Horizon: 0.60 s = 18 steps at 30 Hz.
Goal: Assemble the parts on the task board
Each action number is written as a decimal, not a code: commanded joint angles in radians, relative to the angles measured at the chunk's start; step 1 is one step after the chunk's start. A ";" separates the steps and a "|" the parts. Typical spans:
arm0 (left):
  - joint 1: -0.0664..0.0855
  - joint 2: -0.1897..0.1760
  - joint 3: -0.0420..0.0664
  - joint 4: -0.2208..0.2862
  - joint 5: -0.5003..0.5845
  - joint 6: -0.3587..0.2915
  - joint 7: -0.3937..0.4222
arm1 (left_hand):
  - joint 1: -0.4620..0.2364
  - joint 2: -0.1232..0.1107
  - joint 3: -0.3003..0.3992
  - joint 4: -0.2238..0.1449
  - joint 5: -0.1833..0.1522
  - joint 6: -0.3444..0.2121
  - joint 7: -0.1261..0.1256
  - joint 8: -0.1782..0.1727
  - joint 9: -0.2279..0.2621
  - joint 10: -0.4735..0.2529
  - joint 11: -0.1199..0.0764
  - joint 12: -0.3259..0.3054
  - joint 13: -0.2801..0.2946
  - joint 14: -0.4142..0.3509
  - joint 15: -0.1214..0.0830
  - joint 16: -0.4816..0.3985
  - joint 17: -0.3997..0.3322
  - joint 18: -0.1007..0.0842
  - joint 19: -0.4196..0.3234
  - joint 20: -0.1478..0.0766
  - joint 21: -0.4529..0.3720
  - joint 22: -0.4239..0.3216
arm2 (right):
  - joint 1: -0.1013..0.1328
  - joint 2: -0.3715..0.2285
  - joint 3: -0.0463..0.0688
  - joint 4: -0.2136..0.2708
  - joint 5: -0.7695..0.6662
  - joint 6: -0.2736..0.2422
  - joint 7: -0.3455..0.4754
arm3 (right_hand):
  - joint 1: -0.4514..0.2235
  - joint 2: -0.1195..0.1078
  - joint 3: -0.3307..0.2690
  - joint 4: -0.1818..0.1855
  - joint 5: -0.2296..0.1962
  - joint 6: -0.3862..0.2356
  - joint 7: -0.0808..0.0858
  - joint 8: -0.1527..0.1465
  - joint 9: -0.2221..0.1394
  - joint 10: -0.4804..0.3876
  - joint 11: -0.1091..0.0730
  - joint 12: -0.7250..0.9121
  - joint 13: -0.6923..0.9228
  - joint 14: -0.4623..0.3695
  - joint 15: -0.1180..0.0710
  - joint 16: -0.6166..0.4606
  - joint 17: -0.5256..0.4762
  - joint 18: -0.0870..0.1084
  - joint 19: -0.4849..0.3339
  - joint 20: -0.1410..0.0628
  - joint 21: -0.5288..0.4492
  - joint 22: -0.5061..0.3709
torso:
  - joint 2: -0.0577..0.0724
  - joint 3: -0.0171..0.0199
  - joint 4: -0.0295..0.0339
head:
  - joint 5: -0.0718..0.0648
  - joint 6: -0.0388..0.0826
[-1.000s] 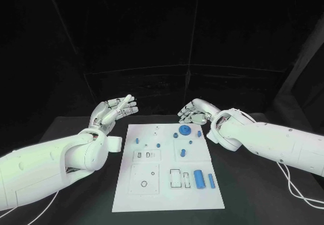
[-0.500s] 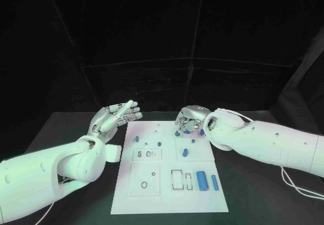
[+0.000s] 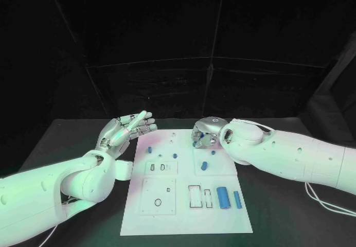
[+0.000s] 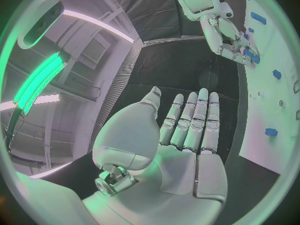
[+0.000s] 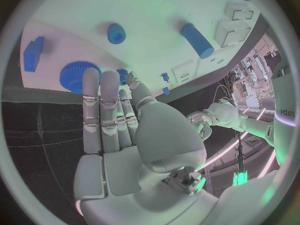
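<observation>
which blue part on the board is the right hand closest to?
The toothed blue gear at the task board's far end: the right hand's fingertips reach it. The smooth blue cylinder lies at the near end.

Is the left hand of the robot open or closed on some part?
Open. The left hand has its fingers stretched out straight with nothing in the palm, and it is beside the task board, not over it.

Robot lab — black-curtained booth point(image 3: 178, 62), black table point(image 3: 67, 139).

task board point(image 3: 185, 206): white
parts point(image 3: 220, 197): blue
bench point(image 3: 67, 139): black
my left robot hand point(image 3: 124, 128): silver
my right robot hand point(image 3: 206, 133): silver
</observation>
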 commanded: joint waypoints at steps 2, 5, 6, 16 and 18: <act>0.002 0.001 0.001 -0.001 -0.009 0.016 0.004 | 0.009 -0.001 0.000 -0.006 -0.003 -0.002 0.061 -0.006 0.000 -0.007 0.004 0.001 -0.001 -0.001 0.004 -0.007 -0.001 0.012 0.002 0.001 -0.004 -0.001 | 0.003 0.004 0.001 -0.005 -0.031 0.034 -0.014 | -0.003 0.011 0.017 -0.001 0.011 0.000 0.002 0.000 0.000 0.003 -0.004 -0.002 0.000 0.028 0.002 0.065 0.067 0.021 -0.011 -0.001 0.021 0.013 | 0.005 0.0003 0.0023 | 0.000 0.000; 0.002 0.001 0.001 -0.003 -0.009 0.016 0.003 | 0.008 0.000 0.000 -0.006 -0.003 -0.003 0.061 -0.007 0.000 -0.008 0.004 0.001 -0.001 -0.002 0.005 -0.008 -0.001 0.012 0.002 0.001 -0.005 -0.002 | 0.003 0.007 0.001 -0.010 -0.031 0.040 -0.012 | -0.004 0.015 0.030 -0.001 0.007 0.006 0.001 0.001 0.001 0.009 -0.006 -0.002 0.000 0.032 0.001 0.122 0.126 0.013 0.005 -0.001 0.067 0.071 | 0.005 0.0010 0.0015 | 0.002 -0.001; 0.002 0.001 0.001 -0.003 -0.009 0.015 0.003 | 0.008 0.000 0.000 -0.006 -0.003 -0.003 0.061 -0.007 0.000 -0.008 0.004 0.001 -0.001 -0.002 0.005 -0.008 -0.001 0.012 0.002 0.001 -0.005 -0.002 | 0.003 0.008 0.001 -0.011 -0.031 0.042 -0.012 | -0.004 0.018 0.036 -0.001 0.005 0.010 0.000 0.001 0.001 0.012 -0.007 -0.002 0.000 0.032 0.001 0.138 0.141 0.011 0.010 -0.002 0.080 0.087 | 0.005 0.0012 0.0015 | 0.002 -0.001; 0.002 0.002 0.001 -0.007 -0.009 0.013 -0.001 | 0.008 0.001 0.000 -0.006 -0.003 -0.003 0.061 -0.007 0.000 -0.009 0.004 0.001 -0.001 -0.002 0.005 -0.009 -0.001 0.012 0.002 0.001 -0.006 -0.002 | 0.003 0.015 0.001 -0.020 -0.031 0.053 -0.012 | -0.003 0.051 0.114 -0.001 -0.036 0.058 -0.012 0.008 0.003 0.060 -0.018 0.001 0.000 0.035 -0.008 0.277 0.281 -0.009 0.051 -0.007 0.203 0.244 | 0.008 0.0017 0.0021 | 0.000 -0.002; 0.002 0.002 0.001 -0.008 -0.009 0.013 -0.002 | 0.008 0.001 0.000 -0.006 -0.003 -0.003 0.061 -0.007 0.000 -0.009 0.004 0.001 -0.001 -0.002 0.005 -0.009 -0.001 0.012 0.002 0.001 -0.006 -0.002 | 0.003 0.016 0.001 -0.022 -0.031 0.054 -0.011 | -0.009 0.046 0.146 0.000 -0.041 0.070 -0.014 0.005 0.002 0.071 -0.019 -0.002 0.000 0.029 -0.009 0.304 0.303 -0.012 0.050 -0.008 0.229 0.272 | 0.009 0.0023 0.0022 | 0.000 -0.002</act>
